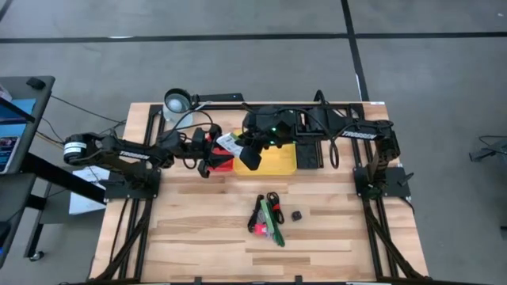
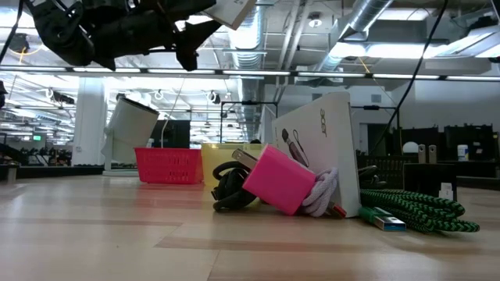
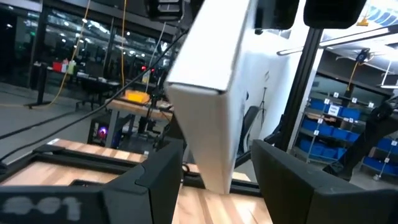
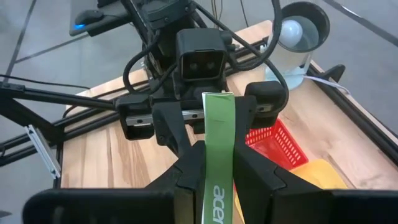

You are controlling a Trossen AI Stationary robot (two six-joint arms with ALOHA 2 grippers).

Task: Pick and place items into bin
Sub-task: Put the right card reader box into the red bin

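R tool clamps one white Acer box (image 1: 230, 143) mid-air at frame center: L tool (image 4: 211, 115) part open around one end, R tool (image 1: 249, 154) on the other, likely a handover above red bin (image 1: 222, 162) and yellow bin (image 1: 277, 158). Remaining items (image 1: 269, 215) lie lower-center on desk (image 1: 198, 229).

2 black arms (image 1: 127, 150), looped cables.
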